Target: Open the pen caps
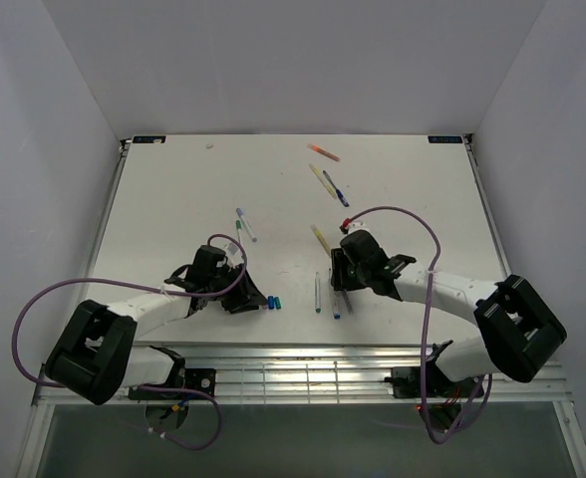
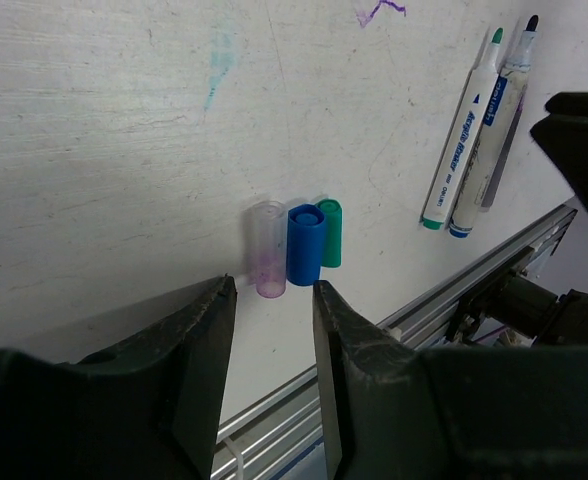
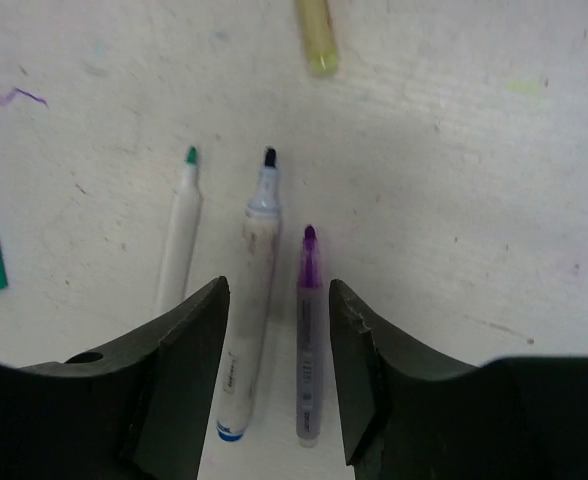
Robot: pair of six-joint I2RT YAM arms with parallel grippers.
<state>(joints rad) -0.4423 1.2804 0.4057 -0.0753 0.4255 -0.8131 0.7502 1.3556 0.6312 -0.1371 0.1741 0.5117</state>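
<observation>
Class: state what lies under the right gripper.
Below the right gripper lie an uncapped purple pen and dark-tipped pen. A finger covers the rear of the green-tipped pen.

White table [image 1: 173, 189], pretty scuffed, ink smudges seen all over

Three caps laid snug side by side near front edge: clear purple-tinted cap [image 2: 269, 250], blue cap [image 2: 305, 245], green cap [image 2: 330, 233]

Just right of them, three uncapped pens lined up roughly parallel: green-tipped pen [image 3: 179, 235], dark-tipped pen [image 3: 252, 300], purple pen [image 3: 308, 330]

Pale yellow pen [image 3: 316, 35] lying just beyond

Further back: orange pen [image 1: 324, 152], far yellow pen [image 1: 319, 176], blue pen [image 1: 335, 188] beside it

Pair of white pens [image 1: 245, 227] spotted left of centre
</observation>
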